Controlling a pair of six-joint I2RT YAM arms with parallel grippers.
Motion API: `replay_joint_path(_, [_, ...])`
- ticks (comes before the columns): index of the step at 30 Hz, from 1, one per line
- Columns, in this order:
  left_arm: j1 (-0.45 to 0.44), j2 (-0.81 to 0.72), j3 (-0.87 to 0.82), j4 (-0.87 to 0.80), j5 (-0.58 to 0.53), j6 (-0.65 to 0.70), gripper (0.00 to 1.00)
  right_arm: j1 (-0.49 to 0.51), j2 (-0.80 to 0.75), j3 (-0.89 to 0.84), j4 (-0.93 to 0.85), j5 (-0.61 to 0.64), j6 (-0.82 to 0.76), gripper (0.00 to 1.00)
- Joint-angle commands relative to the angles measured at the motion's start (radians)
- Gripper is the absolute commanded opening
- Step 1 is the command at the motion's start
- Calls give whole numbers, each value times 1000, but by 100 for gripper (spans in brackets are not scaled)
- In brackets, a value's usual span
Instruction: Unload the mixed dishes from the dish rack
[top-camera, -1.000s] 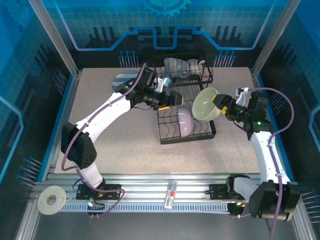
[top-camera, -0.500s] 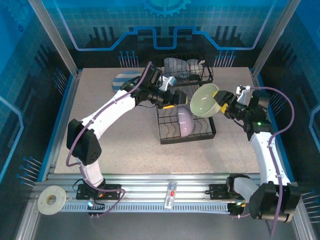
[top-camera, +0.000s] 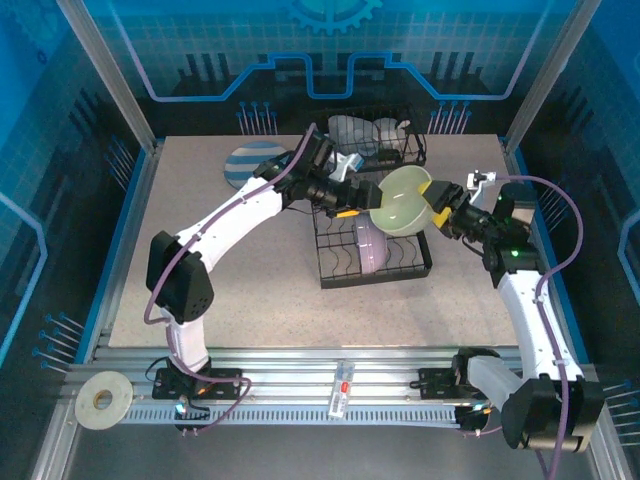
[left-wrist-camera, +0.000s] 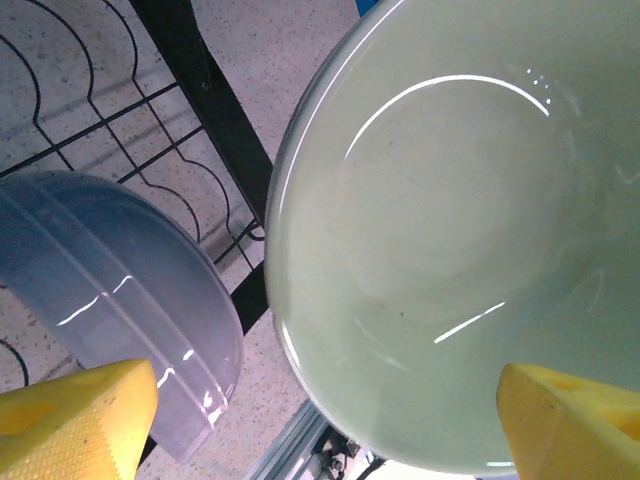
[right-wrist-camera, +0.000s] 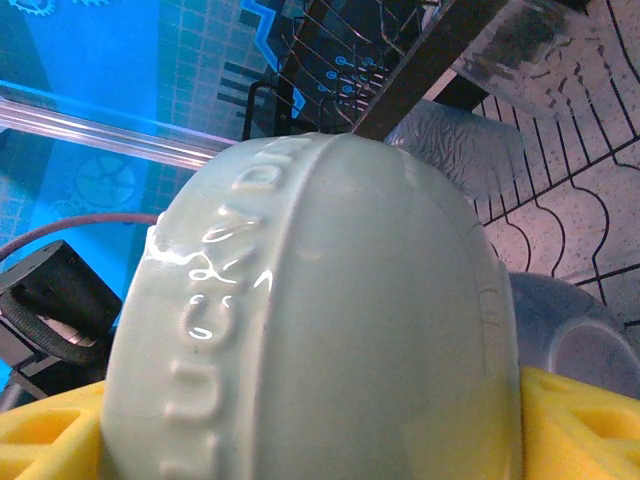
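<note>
Centre frame, over rack (top-camera: 322, 250): right end effector (top-camera: 436, 204) pinching green bowl (top-camera: 400, 200); left end effector (top-camera: 352, 198) spread, beside its rim.

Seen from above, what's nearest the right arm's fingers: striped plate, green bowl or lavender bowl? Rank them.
1. Green bowl: held in the right fingers.
2. Lavender bowl: in the rack, below-left.
3. Striped plate: far left on the table.

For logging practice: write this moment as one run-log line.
right gripper: shut on pale green bowl, over dish rack | left gripper: open, at bowl's mouth | lavender bowl: in rack
</note>
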Motion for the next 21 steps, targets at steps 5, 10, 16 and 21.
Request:
replay_joint_path(5, [-11, 29, 30, 17, 35, -39, 82, 24, -36, 23, 161, -48, 64, 18])
replay_joint_path(10, [-12, 37, 32, 33, 39, -65, 76, 28, -35, 29, 176, -49, 79, 18])
replay_joint_path(16, [-12, 45, 33, 63, 50, -102, 68, 36, -32, 31, 185, -46, 86, 18])
replay_joint_path(21, [-15, 53, 32, 70, 51, -126, 62, 43, -27, 31, 190, -42, 85, 18])
